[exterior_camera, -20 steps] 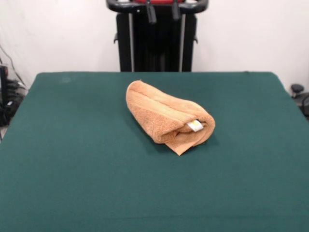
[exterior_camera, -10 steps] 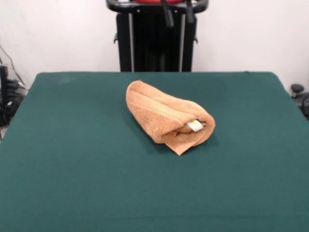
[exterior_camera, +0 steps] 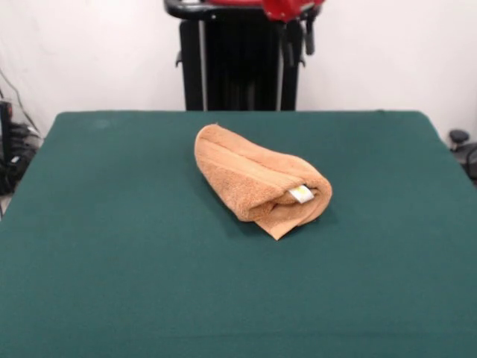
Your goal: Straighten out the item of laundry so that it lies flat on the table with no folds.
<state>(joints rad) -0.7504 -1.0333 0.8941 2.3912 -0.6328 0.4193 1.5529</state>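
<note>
The item of laundry (exterior_camera: 257, 183), an orange-tan terry towel, lies folded over into a loose roll near the middle of the table (exterior_camera: 112, 224), which has a dark green cloth top. Its white tag with yellow print (exterior_camera: 301, 194) shows at the roll's right end, and one corner pokes out toward the front. My gripper (exterior_camera: 298, 56) hangs at the picture's top, high above the table's far edge and well behind the towel. Its two dark fingers (exterior_camera: 288, 52) stand apart with nothing between them. A red part of the arm shows above them.
The black pedestal (exterior_camera: 242, 67) stands behind the table's far edge against a white wall. Cables and dark gear (exterior_camera: 11, 149) sit off the table's left side. A small black object (exterior_camera: 458, 138) sits off the right side.
My gripper has moved to the right along the top of the picture and come down a little, so the red arm part now shows. The towel has not moved.
</note>
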